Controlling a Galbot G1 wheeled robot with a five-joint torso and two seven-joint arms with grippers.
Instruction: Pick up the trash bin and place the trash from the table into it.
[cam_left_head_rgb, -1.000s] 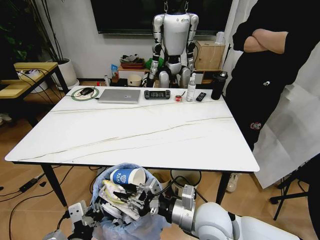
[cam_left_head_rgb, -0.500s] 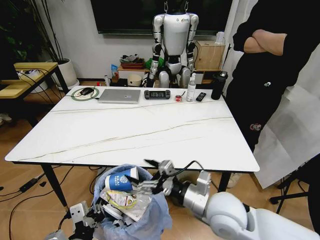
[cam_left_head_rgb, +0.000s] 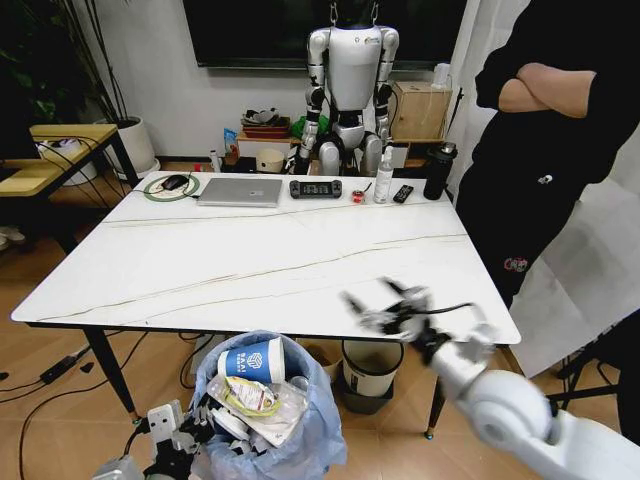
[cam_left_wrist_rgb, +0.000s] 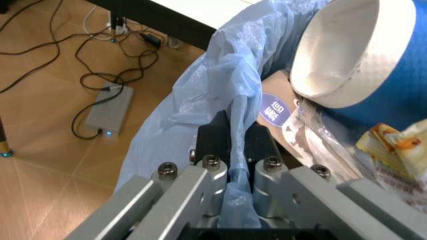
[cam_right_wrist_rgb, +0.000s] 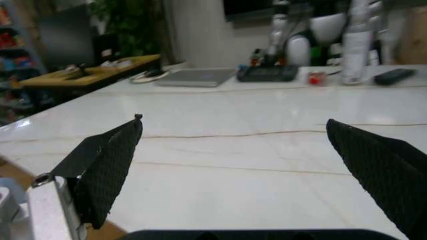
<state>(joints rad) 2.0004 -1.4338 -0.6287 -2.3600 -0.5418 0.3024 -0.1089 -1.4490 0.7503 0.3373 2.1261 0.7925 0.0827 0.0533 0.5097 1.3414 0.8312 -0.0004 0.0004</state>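
Observation:
The trash bin (cam_left_head_rgb: 300, 445), lined with a crinkled light-blue bag, hangs low in front of the table (cam_left_head_rgb: 270, 260). Inside lie a blue-white paper cup (cam_left_head_rgb: 250, 360), a clear wrapper (cam_left_head_rgb: 262, 400) and other trash. My left gripper (cam_left_head_rgb: 185, 432) is shut on the bin's bagged rim; in the left wrist view its fingers (cam_left_wrist_rgb: 215, 142) pinch the blue plastic beside the cup (cam_left_wrist_rgb: 360, 55). My right gripper (cam_left_head_rgb: 385, 305) hovers open over the table's near right edge. In the right wrist view its black fingers (cam_right_wrist_rgb: 107, 165) stand wide apart with nothing between them.
Along the table's far edge sit a laptop (cam_left_head_rgb: 238, 192), a controller (cam_left_head_rgb: 314, 188), a small red item (cam_left_head_rgb: 356, 197), a bottle (cam_left_head_rgb: 382, 180) and a black flask (cam_left_head_rgb: 437, 170). A white bin with a black rim (cam_left_head_rgb: 370, 372) stands under the table. A person (cam_left_head_rgb: 540, 150) stands at the right.
My right gripper has lifted away from the bin and swung up and right to the table's front edge, empty. The paper cup stayed in the bin.

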